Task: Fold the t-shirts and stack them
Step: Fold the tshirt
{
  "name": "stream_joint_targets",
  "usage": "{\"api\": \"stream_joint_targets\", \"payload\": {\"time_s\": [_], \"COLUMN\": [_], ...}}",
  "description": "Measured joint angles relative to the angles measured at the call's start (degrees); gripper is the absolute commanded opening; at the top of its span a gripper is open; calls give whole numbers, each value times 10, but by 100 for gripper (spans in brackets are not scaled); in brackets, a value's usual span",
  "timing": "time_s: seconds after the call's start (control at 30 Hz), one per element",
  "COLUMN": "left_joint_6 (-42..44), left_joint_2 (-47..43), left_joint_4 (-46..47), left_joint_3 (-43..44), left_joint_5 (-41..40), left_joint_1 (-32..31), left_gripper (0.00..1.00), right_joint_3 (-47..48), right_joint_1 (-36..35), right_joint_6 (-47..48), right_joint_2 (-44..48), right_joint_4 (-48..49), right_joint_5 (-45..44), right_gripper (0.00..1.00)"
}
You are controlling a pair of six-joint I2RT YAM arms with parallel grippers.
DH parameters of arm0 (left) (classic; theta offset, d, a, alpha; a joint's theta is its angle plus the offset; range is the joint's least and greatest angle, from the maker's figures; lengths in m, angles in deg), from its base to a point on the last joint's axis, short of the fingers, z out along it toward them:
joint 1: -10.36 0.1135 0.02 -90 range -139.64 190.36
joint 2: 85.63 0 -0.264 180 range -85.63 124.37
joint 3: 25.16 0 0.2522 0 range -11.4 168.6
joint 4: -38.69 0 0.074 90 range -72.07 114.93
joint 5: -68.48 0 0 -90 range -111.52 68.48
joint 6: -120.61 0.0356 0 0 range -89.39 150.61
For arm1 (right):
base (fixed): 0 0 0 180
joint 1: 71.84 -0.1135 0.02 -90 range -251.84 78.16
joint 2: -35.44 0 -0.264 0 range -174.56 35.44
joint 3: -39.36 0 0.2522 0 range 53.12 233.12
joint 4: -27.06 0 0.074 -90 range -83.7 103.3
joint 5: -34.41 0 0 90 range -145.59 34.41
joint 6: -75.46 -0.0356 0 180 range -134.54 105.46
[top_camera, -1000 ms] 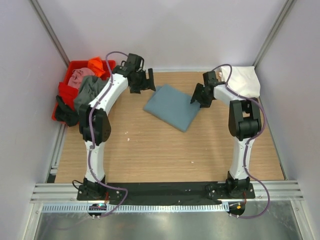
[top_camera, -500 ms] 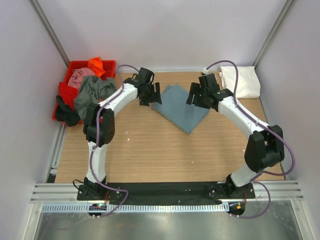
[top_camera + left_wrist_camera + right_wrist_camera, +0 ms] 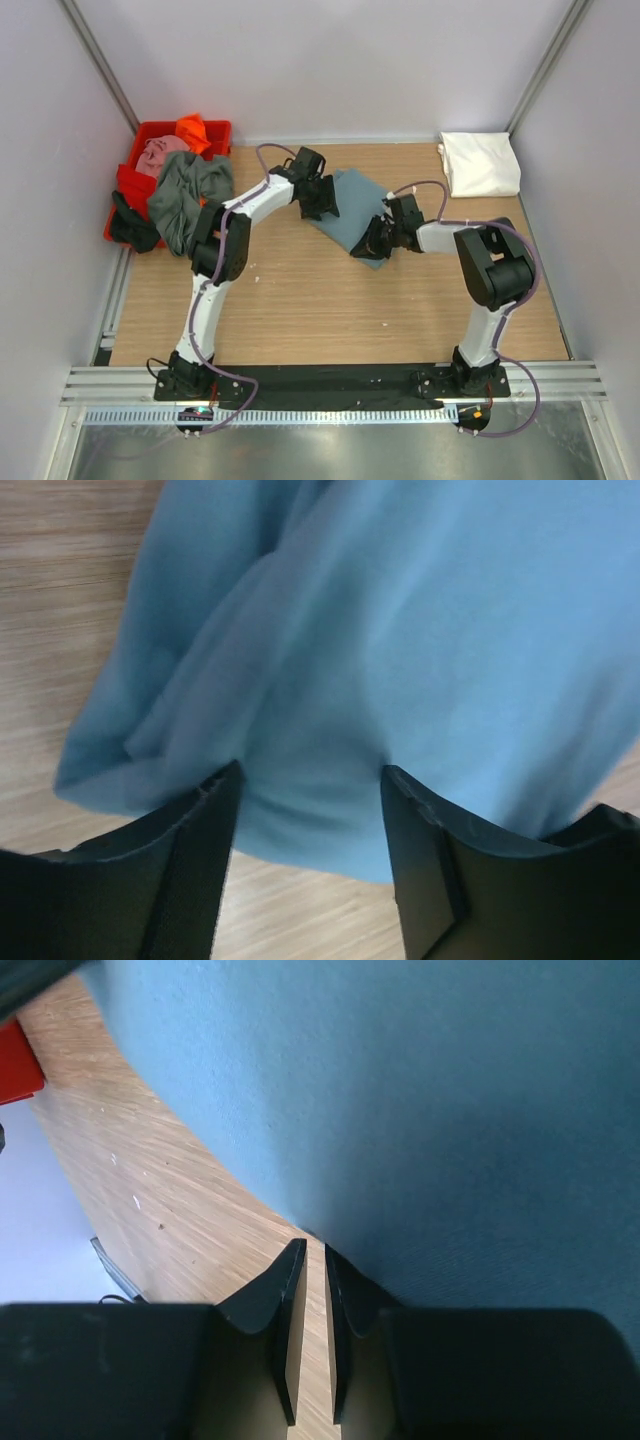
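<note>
A folded teal-blue t-shirt (image 3: pixel 352 203) lies flat on the wooden table (image 3: pixel 300 300). My left gripper (image 3: pixel 322 205) is down on its left edge. In the left wrist view its jaws (image 3: pixel 310 775) stand open, with puckered blue cloth (image 3: pixel 420 630) between the fingertips. My right gripper (image 3: pixel 372 247) is low at the shirt's near corner. In the right wrist view it (image 3: pixel 312 1245) is nearly shut, a thin slit showing wood, with its tips at the cloth's edge (image 3: pixel 450 1110). I cannot tell whether cloth is pinched. A folded white t-shirt (image 3: pixel 480 163) lies at the back right.
A red tub (image 3: pixel 122 185) stands at the back left, holding orange (image 3: pixel 192 128), pink (image 3: pixel 160 152) and grey-green (image 3: pixel 185 190) shirts, with a dark item (image 3: pixel 130 225) hanging over its near side. Pale walls enclose the table on three sides.
Both arms have come inward and down onto the teal shirt. The right jaws have closed to a slit. The left jaws have narrowed somewhat.
</note>
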Motion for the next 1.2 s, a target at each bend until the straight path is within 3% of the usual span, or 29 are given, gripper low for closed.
{"api": "stream_joint_targets", "payload": {"time_s": [0.17,0.4,0.5,0.53,0.6,0.7,0.83,0.97,1.2], "left_joint_6": [-15,-47,-58,-61,-62,-48,-12,35,57], "left_joint_2": [5,-120,-176,-189,-209,-226,-267,-342,-493], "left_joint_4": [18,67,51,42,6,-53,-137,-181,-186], "left_joint_3": [-23,-222,-291,-305,-314,-299,-236,-176,-255], "left_joint_5": [4,-34,-49,-53,-63,-79,-116,-158,-186], "left_joint_1": [3,-4,-12,-15,-21,-27,-29,-29,-9], "left_gripper": [57,59,71,74,83,88,93,95,99], "right_joint_3": [-38,-57,-55,-53,-38,-14,25,84,212], "right_joint_1": [5,13,14,14,16,21,34,56,92], "right_joint_6": [-1,22,45,56,74,111,135,148,154], "right_joint_2": [17,50,81,92,115,142,186,189,8], "right_joint_4": [28,-8,-60,-80,-122,-205,-278,-278,-208], "right_joint_5": [-1,-33,-81,-101,-125,-170,-184,-151,-43], "right_gripper": [18,22,42,62,86,98,100,100,100]}}
